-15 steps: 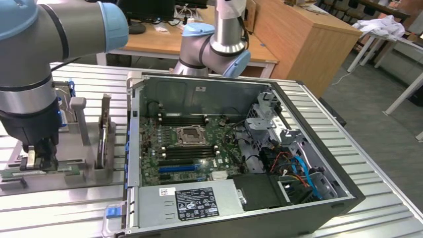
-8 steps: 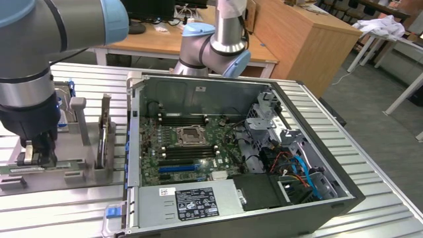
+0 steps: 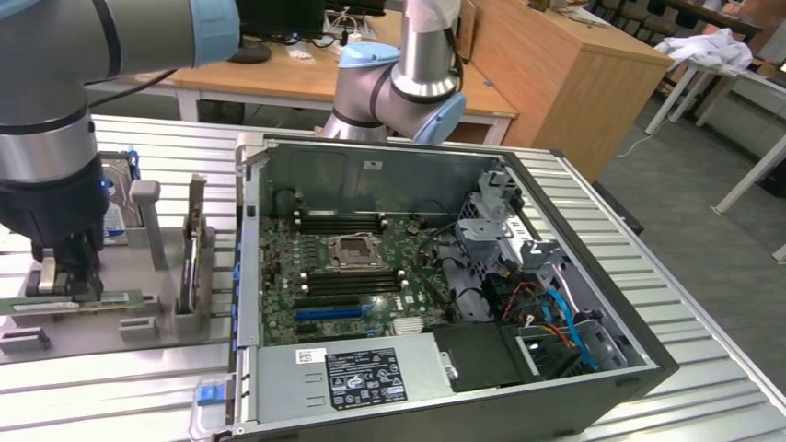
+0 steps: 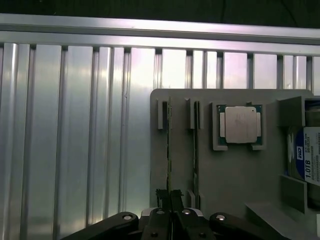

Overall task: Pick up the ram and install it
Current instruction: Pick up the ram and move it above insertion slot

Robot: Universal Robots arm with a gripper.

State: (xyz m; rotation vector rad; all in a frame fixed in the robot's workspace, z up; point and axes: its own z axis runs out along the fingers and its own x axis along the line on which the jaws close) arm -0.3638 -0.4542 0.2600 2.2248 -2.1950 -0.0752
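The ram [image 3: 117, 300] is a thin green stick held on its long edge above the grey holder plate [image 3: 74, 336], at the exterior view's left. In the wrist view the ram [image 4: 169, 145] is seen edge-on, as a thin dark line. My gripper [image 3: 68, 284] points straight down at it. Its two black fingers [image 4: 161, 200] press against both faces of the stick, so the gripper [image 4: 170, 199] is shut on the ram, which is now out of its slot.
A second thin board [image 4: 196, 145] stands in the neighbouring slot, with a CPU [image 4: 240, 125] and a hard drive [image 4: 310, 160] beside it. A taller card [image 3: 193, 253] stands on edge nearby. The open computer case [image 3: 590, 368] lies to the exterior view's right, showing the motherboard [image 3: 350, 276] and its memory slots [image 3: 350, 221].
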